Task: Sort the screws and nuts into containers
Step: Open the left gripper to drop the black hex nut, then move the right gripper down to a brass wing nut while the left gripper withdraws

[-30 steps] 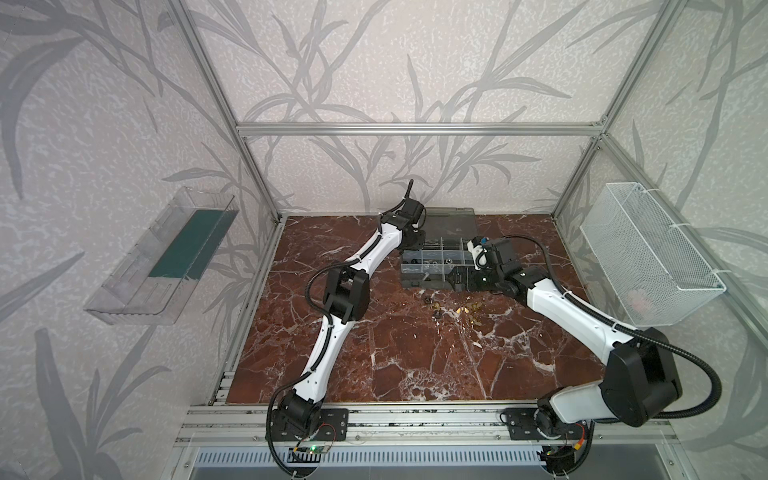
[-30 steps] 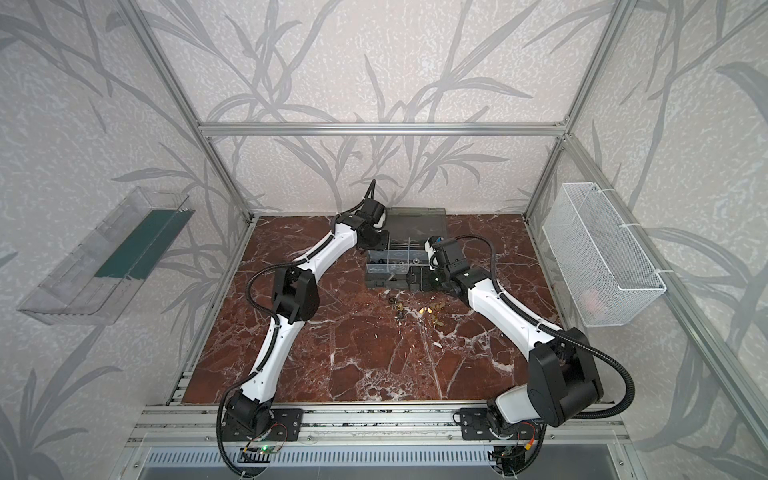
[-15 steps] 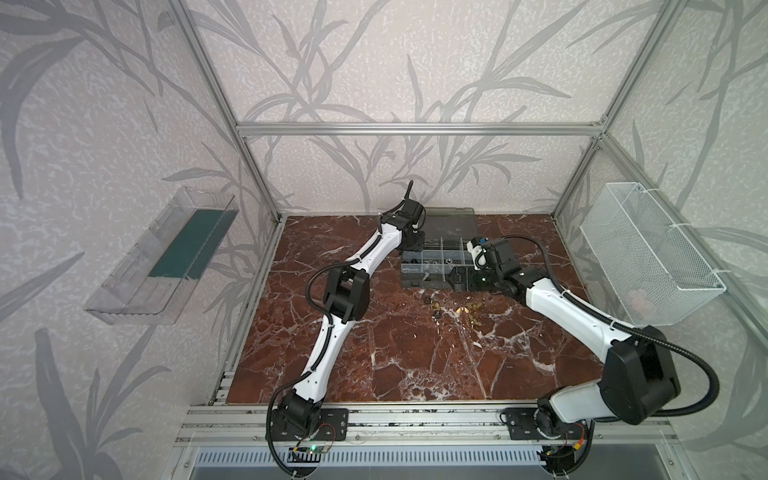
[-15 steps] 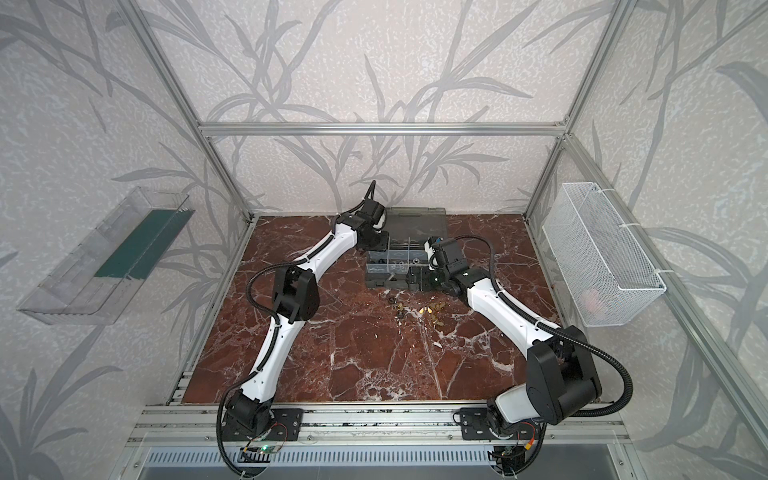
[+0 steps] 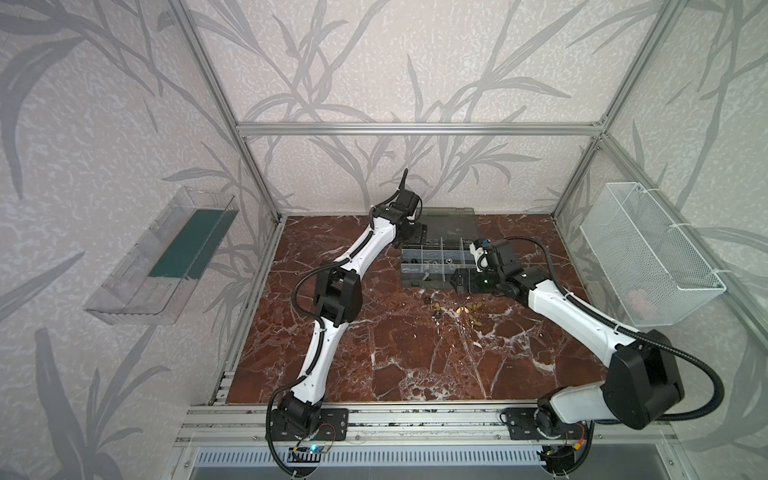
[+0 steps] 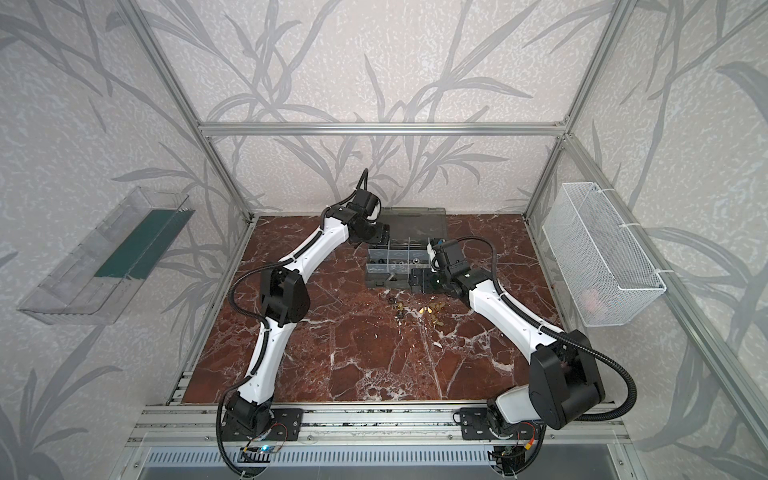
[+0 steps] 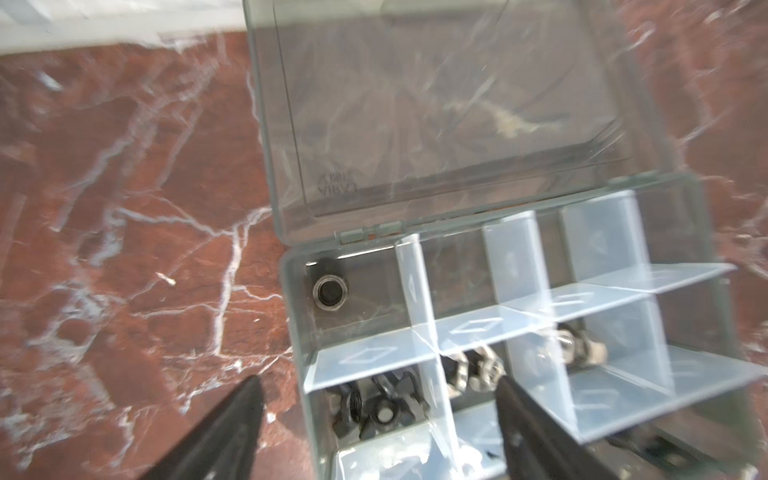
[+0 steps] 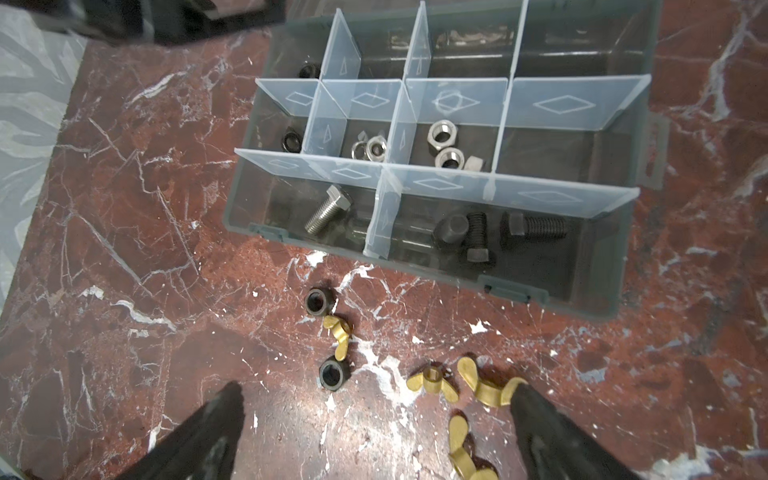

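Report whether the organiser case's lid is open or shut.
Open. The smoky lid lies swung back past its hinge over the marble table, and the compartments are exposed from above.

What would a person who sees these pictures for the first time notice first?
The dark red marble table draws the eye, with the open grey organiser case at its far middle, where both arms meet. Just in front of the case, loose brass wing nuts and two black nuts lie on the marble, close to the open right gripper.
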{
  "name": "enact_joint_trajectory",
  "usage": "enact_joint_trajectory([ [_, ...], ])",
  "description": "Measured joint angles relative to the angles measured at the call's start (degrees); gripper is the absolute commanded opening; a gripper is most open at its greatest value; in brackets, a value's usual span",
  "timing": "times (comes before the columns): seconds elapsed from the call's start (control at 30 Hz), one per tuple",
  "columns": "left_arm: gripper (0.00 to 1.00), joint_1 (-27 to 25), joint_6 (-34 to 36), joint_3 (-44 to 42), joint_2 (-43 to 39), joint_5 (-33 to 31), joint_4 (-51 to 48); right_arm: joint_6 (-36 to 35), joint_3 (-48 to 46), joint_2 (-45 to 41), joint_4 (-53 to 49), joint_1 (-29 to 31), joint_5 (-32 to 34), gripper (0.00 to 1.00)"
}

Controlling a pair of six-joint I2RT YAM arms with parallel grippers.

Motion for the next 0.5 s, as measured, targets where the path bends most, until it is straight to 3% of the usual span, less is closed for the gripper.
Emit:
enact_joint_trajectory([
  [0.1, 1.0, 0.0, -1.0, -3.0, -5.2, 1.3, 0.5, 0.2, -0.9, -0.1, -1.5, 0.0, 1.0, 1.0],
  [0.23, 0.99, -0.1, -2.8, -9.0, -12.2, 4.1, 2.3, 1.3, -4.5, -0.3, -2.9, 0.0, 1.9, 0.92],
  [0.5, 1.0, -2.1, -8.4, -32.4, -25.3, 11.4, 11.0, 2.8, -11.3, -0.3, -4.0, 0.0, 2.1, 0.71],
])
